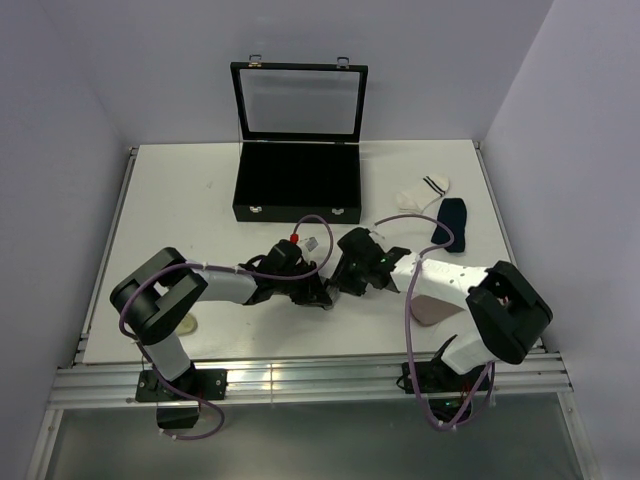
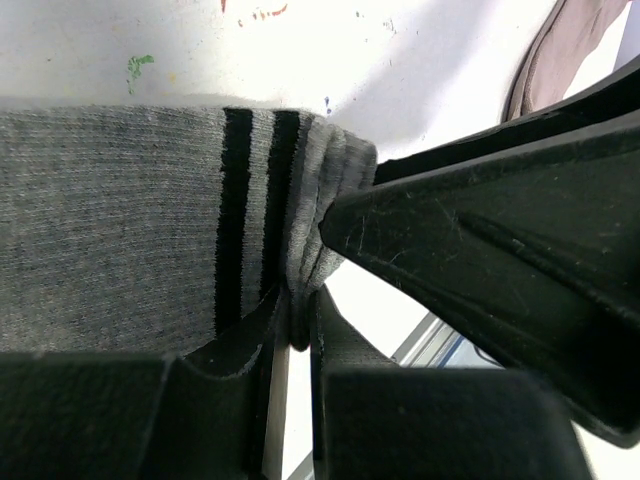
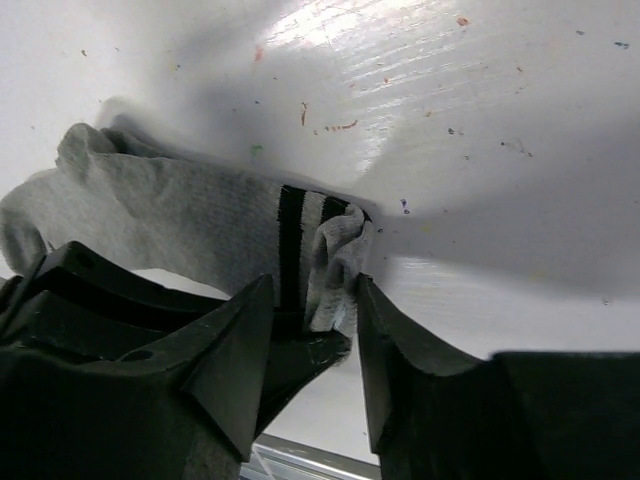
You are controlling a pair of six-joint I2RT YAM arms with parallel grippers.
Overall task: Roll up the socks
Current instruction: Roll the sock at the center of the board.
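Observation:
A grey sock (image 2: 110, 220) with two black cuff stripes lies flat on the white table. My left gripper (image 2: 298, 312) is shut on the edge of its bunched cuff. My right gripper (image 3: 312, 300) is open, its fingers standing either side of the same cuff (image 3: 335, 255), with one left finger (image 3: 300, 355) between them. In the top view both grippers, left (image 1: 315, 290) and right (image 1: 342, 275), meet at mid-table and hide the grey sock. A white sock (image 1: 424, 190) with black stripes and a navy sock (image 1: 452, 222) lie at the right rear.
A black case (image 1: 297, 185) with its glass lid up stands at the rear centre. A brownish cloth (image 1: 432, 310) lies under the right arm and shows in the left wrist view (image 2: 560, 50). A small round object (image 1: 187, 323) sits near the left arm's base.

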